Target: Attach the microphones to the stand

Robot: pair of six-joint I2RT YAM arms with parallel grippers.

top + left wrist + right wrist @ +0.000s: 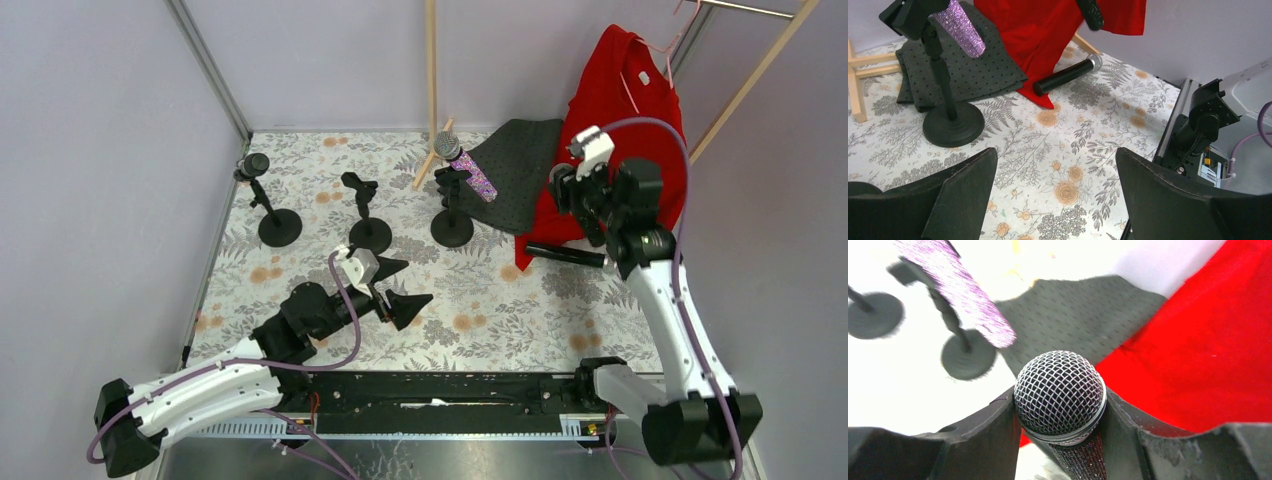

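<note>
**Held mic** [1060, 390]: a mesh-headed stick with a dark, sparkling body. The right claw [1060, 405] pinches it just below the head, one finger pressing on each side. It hangs handle-down in front of the red cloth [610, 100], off the worktop [500, 310].

**Loose mic** [565, 254]: a black stick lying flat on the worktop beside the right arm. Its handle end is at the lower edge of the red cloth and its head points right.

**Purple mic** [468, 168]: glittery, clipped aslant in the right stand [452, 230]. Its head is up and to the left, and its handle reaches over the dark cloth [515, 160].

**Black mic** [252, 165]: sits in the clip of the left stand [279, 227], near the left wall.

**Middle stand** [369, 234]: upright between the other two stands, showing only its clip.

**Left claw** [400, 287]: spread wide, high over the worktop just in front of the middle stand. In the left wrist view the floral surface shows between its fingers [963, 185].

**Surroundings**: the dark cloth lies flat at the back, partly under the red cloth. The legs of a wooden frame [432, 80] rise behind the right stand.
</note>
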